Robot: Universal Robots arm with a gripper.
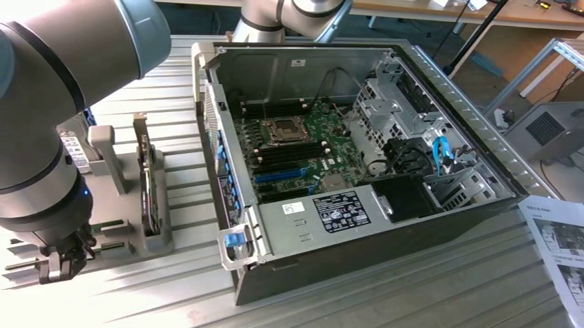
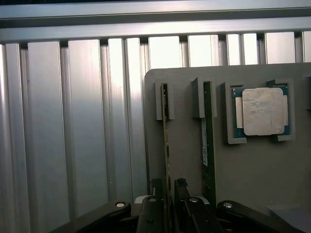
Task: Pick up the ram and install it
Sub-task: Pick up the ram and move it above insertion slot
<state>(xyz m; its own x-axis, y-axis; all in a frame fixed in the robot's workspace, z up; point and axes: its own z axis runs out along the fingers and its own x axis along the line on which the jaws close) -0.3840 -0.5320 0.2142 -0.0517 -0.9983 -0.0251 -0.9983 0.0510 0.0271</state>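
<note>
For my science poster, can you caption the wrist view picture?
Open gripper lined up over a ram stick in its grey holder, processor chip nearby.

Work surface: a ribbed aluminium table (image 1: 429, 290), its grooves running the length of the top. Lying directly on it:
- an open computer case (image 1: 310, 263), on its side, toward the exterior view's right
- a grey holder plate (image 2: 252, 174), at the exterior view's left, apart from the case
- a printed paper sheet (image 1: 559, 239), near the case at the far right edge
</note>
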